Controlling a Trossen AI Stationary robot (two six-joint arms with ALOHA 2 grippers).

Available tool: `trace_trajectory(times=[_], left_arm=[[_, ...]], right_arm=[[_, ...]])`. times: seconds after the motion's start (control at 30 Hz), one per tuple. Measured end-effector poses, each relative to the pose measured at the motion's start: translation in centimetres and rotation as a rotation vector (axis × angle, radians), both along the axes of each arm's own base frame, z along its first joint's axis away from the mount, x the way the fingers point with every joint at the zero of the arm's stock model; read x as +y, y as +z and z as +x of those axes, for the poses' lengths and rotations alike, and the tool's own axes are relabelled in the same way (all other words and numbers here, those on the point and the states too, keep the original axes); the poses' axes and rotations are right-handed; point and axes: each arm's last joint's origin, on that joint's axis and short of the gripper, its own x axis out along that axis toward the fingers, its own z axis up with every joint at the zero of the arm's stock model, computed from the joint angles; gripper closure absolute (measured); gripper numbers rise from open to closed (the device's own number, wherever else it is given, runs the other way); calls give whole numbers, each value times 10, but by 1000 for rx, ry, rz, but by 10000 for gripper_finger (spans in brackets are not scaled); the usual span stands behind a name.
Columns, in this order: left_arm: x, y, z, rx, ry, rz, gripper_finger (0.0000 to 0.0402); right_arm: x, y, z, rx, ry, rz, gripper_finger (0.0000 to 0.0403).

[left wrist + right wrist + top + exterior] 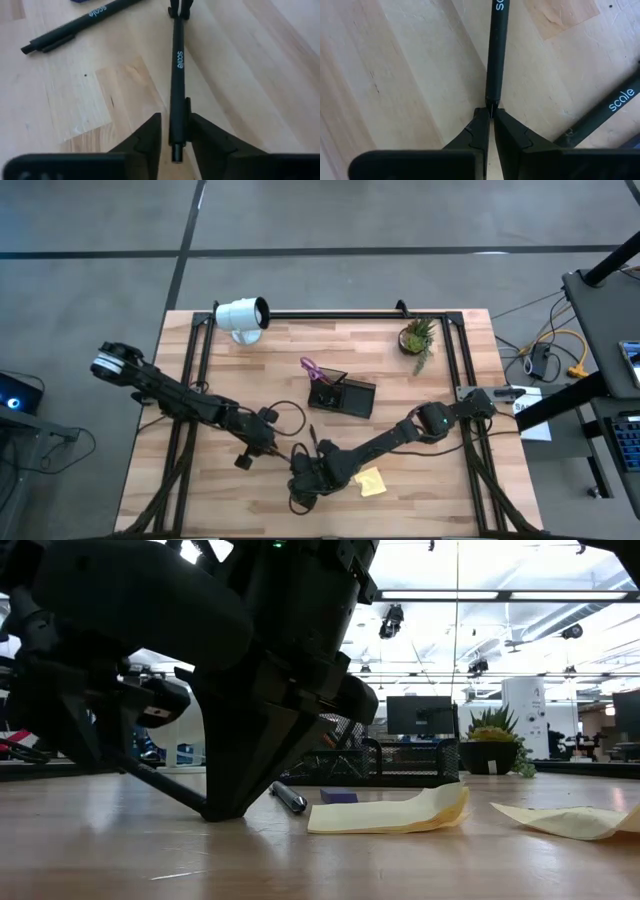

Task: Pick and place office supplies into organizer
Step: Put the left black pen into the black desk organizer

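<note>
A black pen (178,75) with "scale" lettering runs between my two grippers near the table's front middle. My left gripper (176,116) is closing on its clip end. My right gripper (490,111), which also shows far off in the left wrist view (180,7), is shut on the opposite, pointed end. A second black pen (75,25) lies flat on the wood beside them. Two yellow sticky-note pads (390,812) (570,820) lie near the front edge. The black organizer (345,395) stands at mid-table with purple-handled scissors (310,367) sticking up out of it. My left gripper has the pen's clip end (178,131) between its two fingers, one on each side of the barrel, with the fingers lying along the pen. My right gripper pinches the pen's thin tip (491,102) at its fingertips (481,122), slanting steeply down from above, in line with the pen.
A white lamp-like cylinder (243,315) stands at the far left, a small potted plant (418,337) at the far right. A black rail (330,313) runs along the far edge. A small purple item (338,796) lies behind the sticky pad.
</note>
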Motion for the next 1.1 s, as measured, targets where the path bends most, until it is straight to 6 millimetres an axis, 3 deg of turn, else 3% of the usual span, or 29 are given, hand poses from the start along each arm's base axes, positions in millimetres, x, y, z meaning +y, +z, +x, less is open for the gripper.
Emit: trace_trajectory(times=[0.17, 0.3, 0.43, 0.6, 0.77, 0.93, 1.1], left_arm=[[-1, 3, 1, -6, -9, -10, 367], [-1, 7, 3, -1, -4, -3, 371], [0, 21, 4, 28, -4, 77, 371], [7, 57, 7, 29, 3, 263, 371], [27, 104, 17, -20, 54, 439, 371], [59, 149, 32, -72, 120, 555, 371], [80, 187, 47, -116, 153, 614, 371]], right_arm=[[0, 1, 0, -2, -1, 1, 385], [-1, 9, -2, -6, -8, -3, 385], [2, 33, -13, -28, -77, -46, 385], [12, 73, -49, -45, -238, -159, 385], [28, 111, -93, -74, -397, -218, 385], [47, 115, -123, -71, -514, -238, 385], [58, 115, -132, -117, -575, -205, 385]])
